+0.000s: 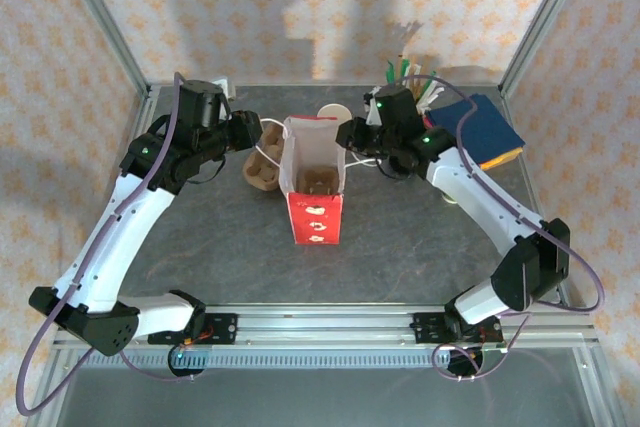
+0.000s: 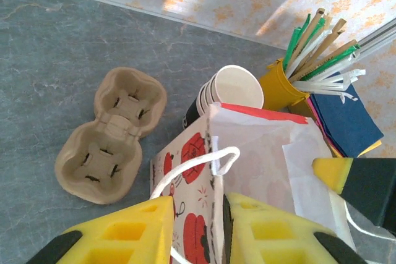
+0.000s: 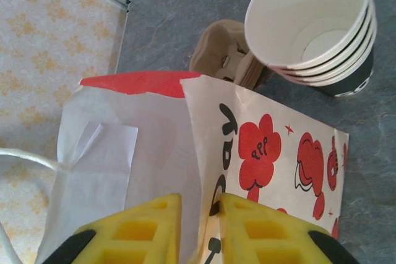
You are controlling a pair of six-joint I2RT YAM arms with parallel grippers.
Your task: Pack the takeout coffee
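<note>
I see the paper bag (image 1: pixel 315 215) standing upright and open in the middle of the table (image 1: pixel 400 242), white with red prints. Both arms reach to its rim from the two sides. In the left wrist view, the left gripper (image 2: pixel 218 225) has its yellow jaws nearly together, with the left wall of the bag visible beyond the gap between them, next to the white cord handle (image 2: pixel 197 166). In the right wrist view, the right gripper (image 3: pixel 201 227) is the same: the jaws are narrow and they are opening at the opposite wall of the bag. The takeout coffee cups (image 3: pixel 315 26) are a small nested stack, white above and black below, and empty inside. They stand on the table outside the bag, just beside its far rim. They are between the brown pulp cup carrier (image 2: pixel 111 134), which lies flat on the left, and the yellow mug (image 2: pixel 279 86) with straws and sticks on the right. Blue napkins (image 2: pixel 346 119) lie beside the mug. At the bottom of the bag there is something brown, but I cannot tell what it is.
</note>
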